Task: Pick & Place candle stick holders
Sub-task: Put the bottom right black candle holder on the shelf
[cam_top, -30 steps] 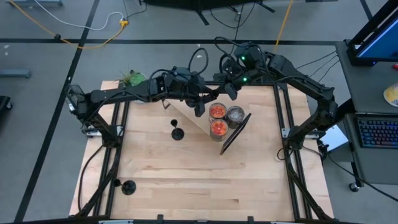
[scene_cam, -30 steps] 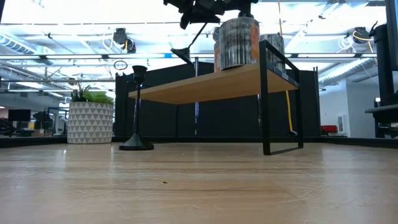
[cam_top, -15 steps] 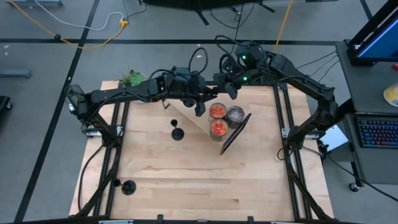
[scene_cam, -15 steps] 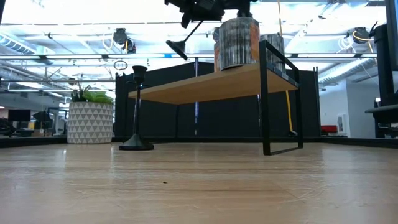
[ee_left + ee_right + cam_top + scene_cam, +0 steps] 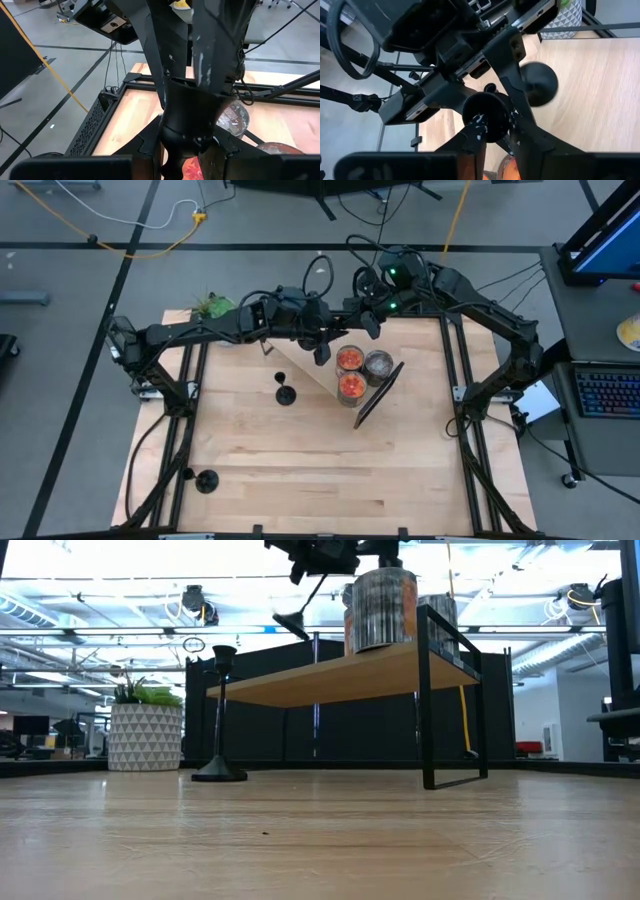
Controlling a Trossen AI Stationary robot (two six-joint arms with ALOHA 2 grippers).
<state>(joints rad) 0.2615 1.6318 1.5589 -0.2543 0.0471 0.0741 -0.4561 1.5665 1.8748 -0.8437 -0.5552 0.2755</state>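
Standing upright near the front left corner of the light wooden table [image 5: 300, 470]: front candlestick holder [image 5: 205, 480], small, matte black, round flat base, thin stem. Well apart from everything else.

Farther in, left of centre, upright on the tabletop: middle candlestick holder [image 5: 285, 393], same matte-black make, disc base, thin stem, small cup on top. Just in front of the shelf, not touching it.

Behind that: low wooden shelf on a thin black metal frame [image 5: 340, 675], set at an angle to the table edges. On its top, bunched toward the right end: three round jars [image 5: 351, 358], two with red-orange tops, one grey.

Above the shelf's left part, clear of the board: held candlestick holder [image 5: 290, 620], matte black, tilted, round base pointing down and left, stem running up into the dark grippers at the top of the low view.

Left gripper [image 5: 320, 348] reaching in from the left over the shelf, fingers [image 5: 210, 55] clamped together on the holder's black upper end.

Right gripper [image 5: 368, 320] reaching in from the far right, close up against the same upper end, facing the left gripper. Gripping or let go: cannot tell.

Farthest back, at the table's far left corner: green plant in a white triangle-patterned pot [image 5: 145, 737].
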